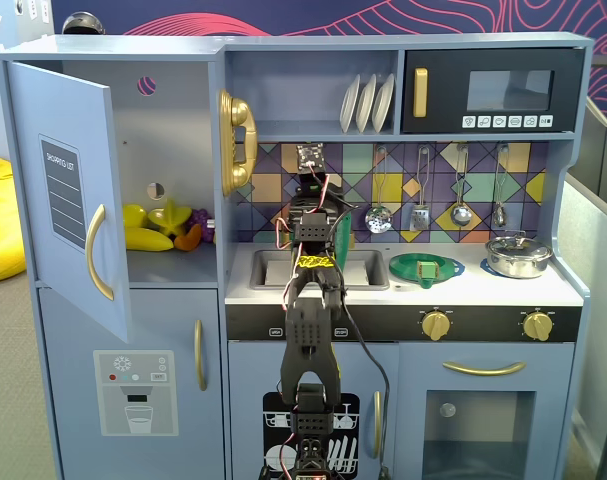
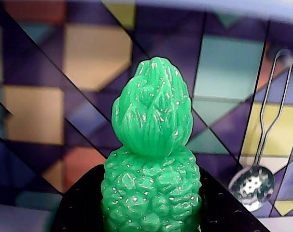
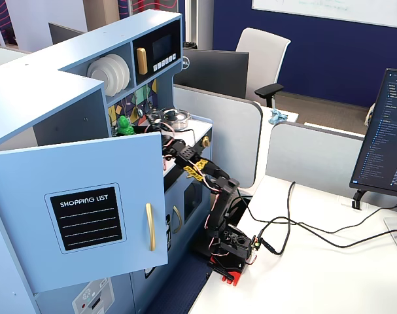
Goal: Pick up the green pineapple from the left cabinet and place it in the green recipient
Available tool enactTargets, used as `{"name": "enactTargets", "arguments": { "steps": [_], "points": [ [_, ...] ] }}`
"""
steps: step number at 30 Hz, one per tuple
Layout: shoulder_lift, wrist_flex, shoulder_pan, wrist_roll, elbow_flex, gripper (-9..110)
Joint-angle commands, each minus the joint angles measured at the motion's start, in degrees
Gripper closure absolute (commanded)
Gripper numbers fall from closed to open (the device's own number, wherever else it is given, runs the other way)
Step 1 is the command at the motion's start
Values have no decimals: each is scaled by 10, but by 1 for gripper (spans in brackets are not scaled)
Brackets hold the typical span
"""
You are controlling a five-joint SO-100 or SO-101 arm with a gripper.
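While the cabinet [image 1: 173, 150] stood with its door [image 1: 68, 195] swung wide, the arm [image 1: 310, 330] reached up over the counter in front of the tiled backsplash [image 1: 433, 190]. Seen from the wrist, the gripper [image 2: 153, 220] was clamped on the pineapple [image 2: 152, 159], black fingers [image 2: 83, 203] pressed against both sides of its bumpy body, crown pointing up. Gripping low on the body probably kept the leafy top free and the fruit upright for carrying. A slotted spoon [image 2: 252, 186] hung on the wall just behind, to the right in that view. From the side, the pineapple [image 3: 124, 125] showed as a green spot beside the cabinet wall. Yellow fruit [image 1: 158, 228] lay on the cabinet shelf. A flat green dish [image 1: 426, 268] sat beside the sink [image 1: 273, 268]. No tall green pot appeared in any view, so the drop-off spot could not be told.
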Motion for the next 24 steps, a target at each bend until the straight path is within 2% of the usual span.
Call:
{"name": "enactTargets", "arguments": {
  "steps": [1,4,8,11,18,24],
  "points": [
    [-48,-10,12,-9,-94,101],
    [-91,-10,11,-31,-132,101],
    [-138,1,15,-6,-185,86],
    [-136,11,15,0,-182,79],
    [-98,27,10,8,-161,77],
    [89,67,-10,4,-25,80]
  ]
}}
